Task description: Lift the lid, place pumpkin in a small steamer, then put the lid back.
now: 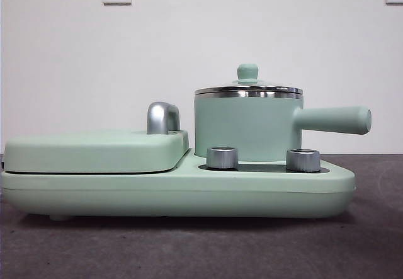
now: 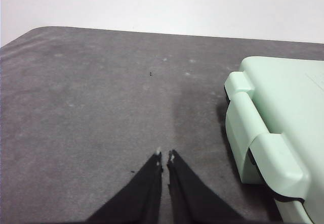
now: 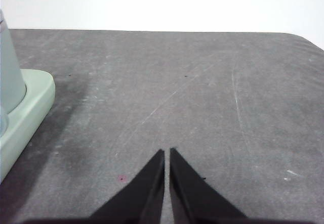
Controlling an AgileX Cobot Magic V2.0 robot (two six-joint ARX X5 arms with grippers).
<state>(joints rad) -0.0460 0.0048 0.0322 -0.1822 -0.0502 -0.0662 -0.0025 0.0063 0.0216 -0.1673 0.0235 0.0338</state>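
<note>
The small steamer [image 1: 245, 126] stands on the right half of a wide mint-green appliance base [image 1: 176, 191], its long handle pointing right. The lid [image 1: 248, 89] sits flat on the pot, mint-green knob up. A sliver of the steamer's wall [image 3: 9, 67] shows at the edge of the right wrist view. The pumpkin is out of view. My left gripper [image 2: 165, 157] hovers shut over bare table beside the base's flat-covered end. My right gripper [image 3: 167, 151] is shut over bare table on the pot's side. Neither arm shows in the front view.
A flat mint-green rectangular cover [image 1: 94, 150] with a steel hinge piece [image 1: 162, 118] lies on the base's left half. Two silver knobs [image 1: 222, 157] stand at the base's front. Dark grey table [image 3: 202, 92] spreads on both sides; a white wall stands behind.
</note>
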